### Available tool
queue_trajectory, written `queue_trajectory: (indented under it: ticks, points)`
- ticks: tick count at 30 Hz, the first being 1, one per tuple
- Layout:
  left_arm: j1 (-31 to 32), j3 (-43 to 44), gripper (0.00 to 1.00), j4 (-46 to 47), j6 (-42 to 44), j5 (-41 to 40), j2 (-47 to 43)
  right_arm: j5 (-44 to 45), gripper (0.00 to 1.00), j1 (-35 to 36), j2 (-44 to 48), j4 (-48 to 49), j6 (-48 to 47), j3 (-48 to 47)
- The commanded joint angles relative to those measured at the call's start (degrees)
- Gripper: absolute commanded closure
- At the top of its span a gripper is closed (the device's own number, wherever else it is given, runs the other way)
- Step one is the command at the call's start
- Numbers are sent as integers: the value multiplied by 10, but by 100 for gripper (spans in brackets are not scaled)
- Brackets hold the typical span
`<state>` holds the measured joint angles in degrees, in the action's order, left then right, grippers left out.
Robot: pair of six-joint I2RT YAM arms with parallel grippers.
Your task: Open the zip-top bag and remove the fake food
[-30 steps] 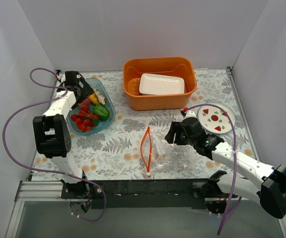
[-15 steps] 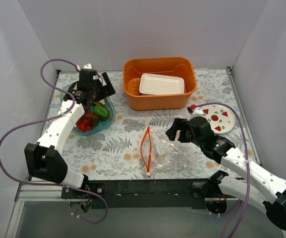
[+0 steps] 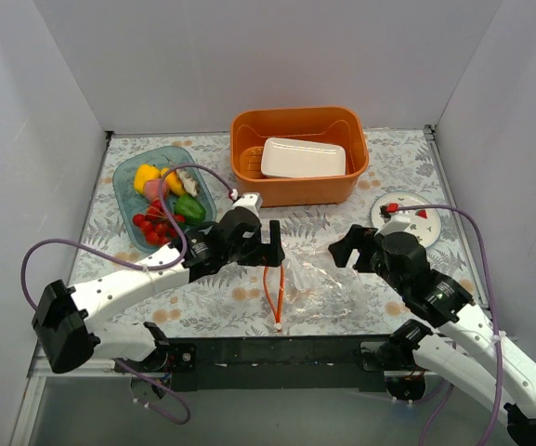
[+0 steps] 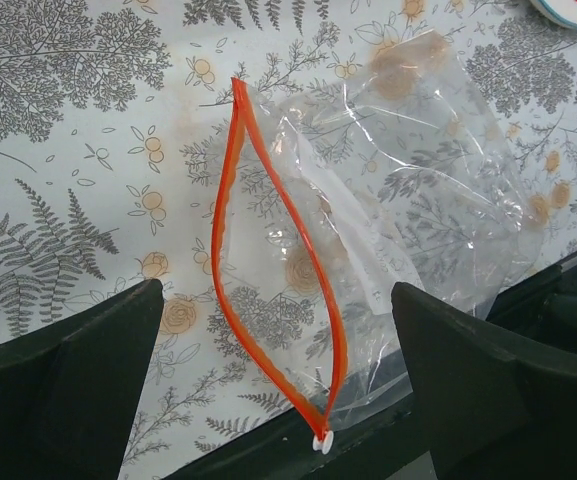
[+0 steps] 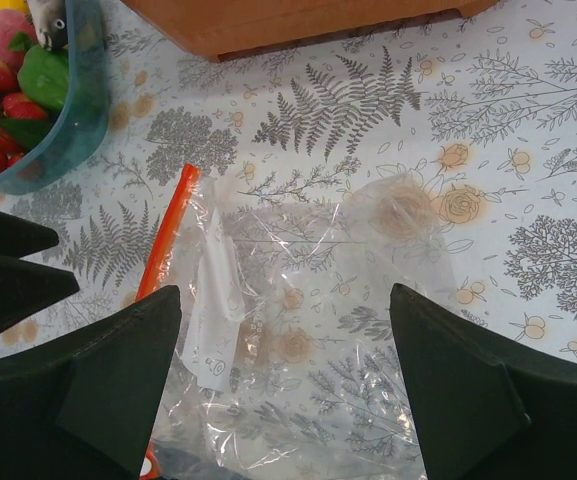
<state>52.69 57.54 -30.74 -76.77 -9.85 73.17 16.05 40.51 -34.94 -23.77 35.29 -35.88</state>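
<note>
Fern-printed tabletop (image 3: 399, 156), near edge: crinkly clear zip-top bag (image 4: 408, 190), orange mouth gaping; left gripper (image 4: 278, 345) and right gripper (image 5: 283, 360) both spread wide.

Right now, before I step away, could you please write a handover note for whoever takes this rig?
Left gripper: open, empty, above the zip-top bag's mouth.
Right gripper: open, empty, above the bag's body.
Bag: flat on the table, orange zip strip parted, nothing visible inside.
Fake food: in the teal tray, far left.
Done: opening, emptying. Left: apparently just retract the arms.
</note>
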Motion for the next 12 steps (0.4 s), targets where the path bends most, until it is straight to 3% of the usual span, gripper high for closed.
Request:
queue_trajectory:
  ticks: [1, 12]
  points:
    - [-4, -43, 2, 72, -19, 4, -90, 16, 8, -3, 16, -12, 0, 3]
    - [-4, -67, 2, 101, -19, -14, -109, 35, 7, -3, 28, -37, -5, 15]
